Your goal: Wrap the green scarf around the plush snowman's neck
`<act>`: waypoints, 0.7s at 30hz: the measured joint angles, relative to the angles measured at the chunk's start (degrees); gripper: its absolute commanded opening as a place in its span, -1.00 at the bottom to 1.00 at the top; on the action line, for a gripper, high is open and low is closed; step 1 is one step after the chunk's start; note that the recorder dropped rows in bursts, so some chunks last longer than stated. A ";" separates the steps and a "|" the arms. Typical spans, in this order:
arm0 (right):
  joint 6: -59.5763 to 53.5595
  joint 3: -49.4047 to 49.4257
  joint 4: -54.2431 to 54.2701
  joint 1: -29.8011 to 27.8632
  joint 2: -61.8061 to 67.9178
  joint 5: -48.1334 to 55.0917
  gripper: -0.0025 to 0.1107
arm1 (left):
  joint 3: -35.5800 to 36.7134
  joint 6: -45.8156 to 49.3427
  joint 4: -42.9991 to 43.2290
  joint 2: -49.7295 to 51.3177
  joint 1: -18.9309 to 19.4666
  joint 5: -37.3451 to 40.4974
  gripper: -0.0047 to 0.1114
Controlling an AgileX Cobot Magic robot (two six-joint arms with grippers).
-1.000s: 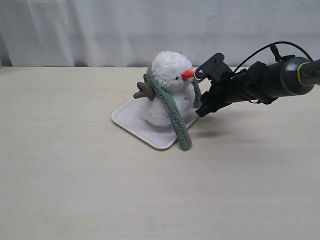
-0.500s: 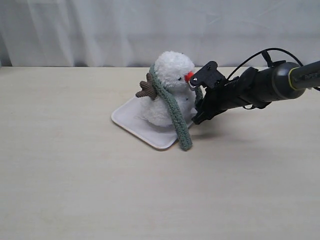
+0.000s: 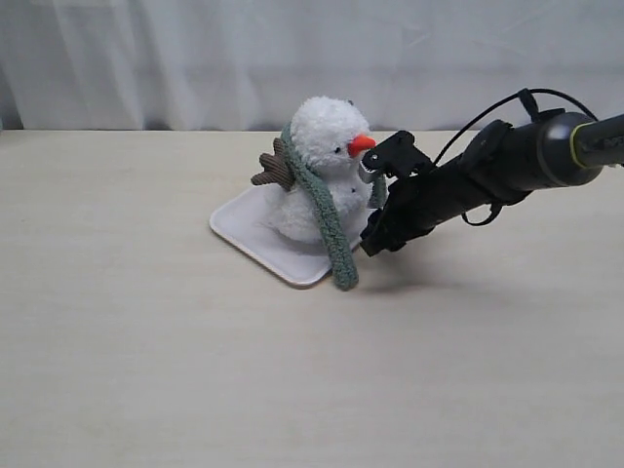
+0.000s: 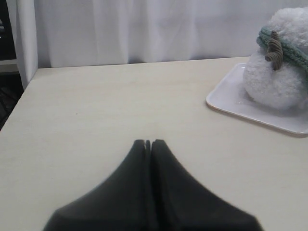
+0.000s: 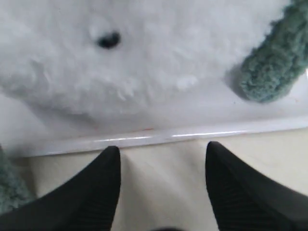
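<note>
The green scarf (image 3: 328, 213) lies around the snowman's neck (image 3: 339, 172). One long end runs down the front of the body and past the edge of the tray (image 3: 244, 229) onto the table (image 3: 146, 341). The other end is short and hangs on the far side, under the orange nose (image 3: 361, 144), with its tip lying on the tray.

The plush snowman (image 3: 322, 127) stands upright on the white tray, in the middle of the table near the back. A brown twig arm (image 3: 275, 168) sticks out behind the scarf.

The right gripper (image 5: 162, 147) is low down, just beside the tray's front edge, pointing at the snowman's body and its black button (image 5: 108, 39). Its jaws are apart and hold nothing — only the tray's edge and bare table show between them.

The left gripper (image 4: 147, 142) hangs over the bare table, well apart from the snowman. Its jaws are pressed together — nothing is in them.

A white curtain (image 3: 292, 58) hangs behind the table.
</note>
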 measured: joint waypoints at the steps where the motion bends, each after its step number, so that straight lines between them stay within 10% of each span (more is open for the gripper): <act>1: 0.00 0.00 0.13 0.00 -0.72 0.29 -0.05 | 0.00 0.00 0.00 0.00 0.00 0.00 -0.92; 9: 0.75 0.00 0.35 0.00 -4.68 1.21 -0.07 | 0.00 0.00 0.00 0.00 0.00 0.00 -0.92; 21: 3.05 0.00 -0.68 -2.99 -6.24 0.82 -0.83 | 0.00 0.00 0.00 0.00 0.00 0.00 -0.92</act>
